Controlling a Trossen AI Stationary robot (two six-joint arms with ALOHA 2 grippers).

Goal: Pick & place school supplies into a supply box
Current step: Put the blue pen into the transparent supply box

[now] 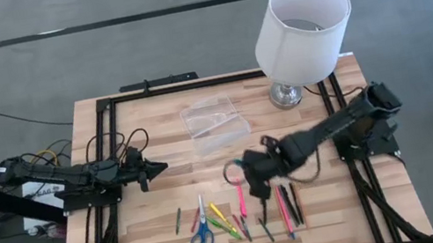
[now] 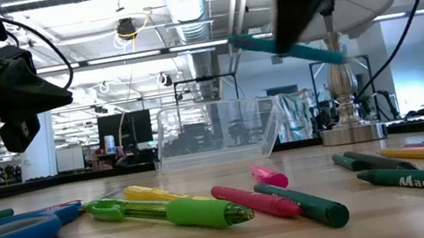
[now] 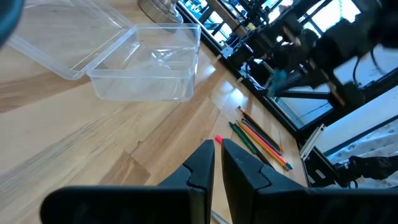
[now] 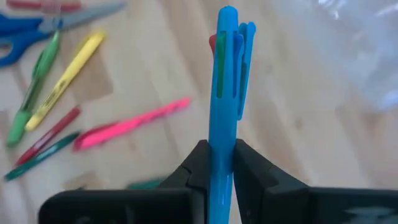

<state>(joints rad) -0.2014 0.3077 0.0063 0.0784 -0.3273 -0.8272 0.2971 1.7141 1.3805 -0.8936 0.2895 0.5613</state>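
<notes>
Now the right gripper lifts a blue multi-colour pen above the table.
Largest first: the clear supply box lies open near the lamp; pens, markers and blue-handled scissors lie scattered at the near edge; the right gripper's fingers clench the pen; the left gripper, nearly closed and empty, waits at the left.

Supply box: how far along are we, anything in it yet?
The box looks empty with its lid open, so nothing is done yet. In hand: the right claw is shut on a blue pen, lifted above the table. The left claw waits shut, holding nothing. Left: the scissors and the pens and markers on the table.
</notes>
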